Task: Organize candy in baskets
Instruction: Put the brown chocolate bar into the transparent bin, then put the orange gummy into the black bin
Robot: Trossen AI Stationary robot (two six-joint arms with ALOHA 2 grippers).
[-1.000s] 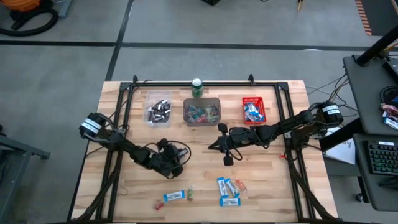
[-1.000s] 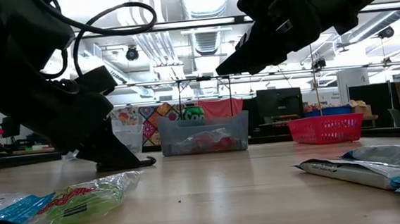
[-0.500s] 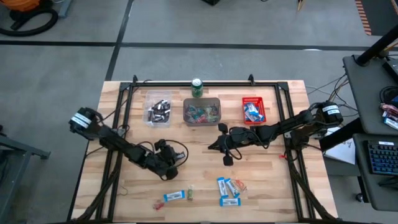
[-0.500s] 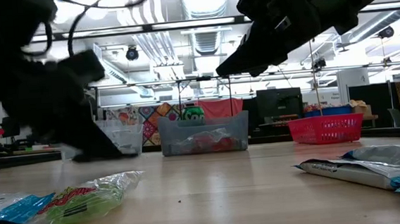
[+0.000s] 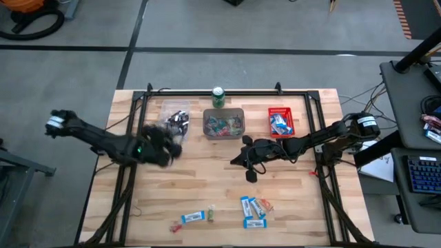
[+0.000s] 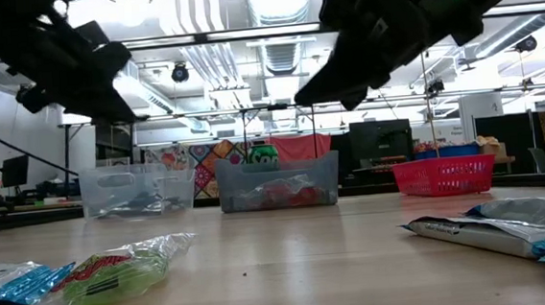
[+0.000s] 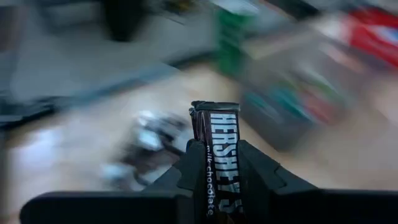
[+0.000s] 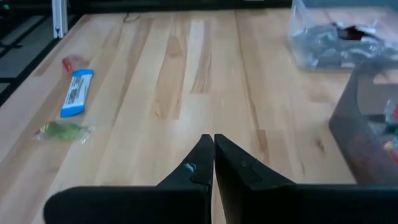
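My left gripper point(image 7: 219, 163) is shut on a dark brown mini chocolate bar point(image 7: 222, 127). It hovers above the table beside the clear basket point(image 5: 176, 121), blurred in the high view point(image 5: 164, 143) and at the upper left in the low view point(image 6: 69, 66). The clear basket holds dark bars, the grey basket point(image 5: 224, 125) small coloured pieces, the red basket point(image 5: 281, 122) blue-and-white bars. More candy lies near the table's near edge: blue-and-white bars point(image 5: 253, 211), another point(image 5: 193, 218), a green piece point(image 5: 211, 215). My right gripper point(image 8: 213, 144) hangs shut and empty over mid-table point(image 5: 239, 160). My left gripper pinches the dark bar's lower half point(image 7: 216, 177) between its two fingers point(image 7: 190, 163), one on each long edge. The fingers lie along the bar. The bar's upper end point(image 7: 214, 107) sticks out past the fingertips, and the bar is lifted clear of the table.
A green drink can point(image 5: 218, 96) stands behind the grey basket at the far edge. Black frame rails point(image 5: 132, 117) run along the table's left, right and far sides. Bare wood lies between the baskets and the loose candy.
My left gripper has risen off the table from the middle near area and swung toward the far left, up to the clear basket, carrying the dark bar. The right arm has kept still.
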